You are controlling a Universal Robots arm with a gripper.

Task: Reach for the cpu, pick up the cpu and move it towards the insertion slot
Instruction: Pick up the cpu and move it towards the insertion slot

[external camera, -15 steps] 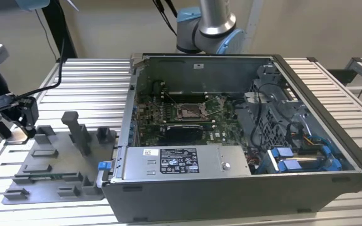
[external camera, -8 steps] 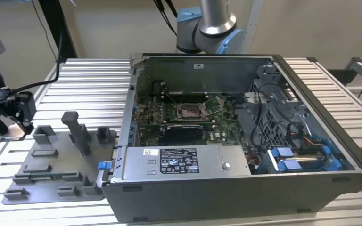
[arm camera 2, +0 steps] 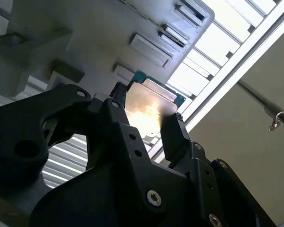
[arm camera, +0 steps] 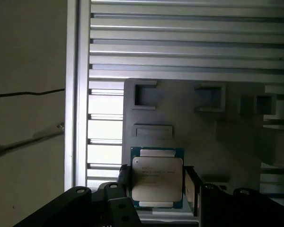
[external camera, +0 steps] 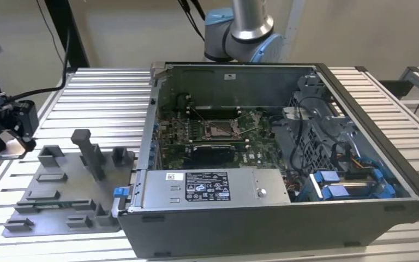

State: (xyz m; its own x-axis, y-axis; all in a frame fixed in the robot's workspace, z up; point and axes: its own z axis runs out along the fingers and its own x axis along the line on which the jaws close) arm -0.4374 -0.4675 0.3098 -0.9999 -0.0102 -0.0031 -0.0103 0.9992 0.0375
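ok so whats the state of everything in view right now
cpu: clamped in the gripper, not in the slot
gripper: shut on the cpu, at the exterior view's left, outside the computer case
insertion slot: dark centre showing, no chip in it
computer case: side open, motherboard exposed

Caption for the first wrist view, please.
Black fingers clasp the small square silver-topped cpu, grey plastic fixture plate behind.
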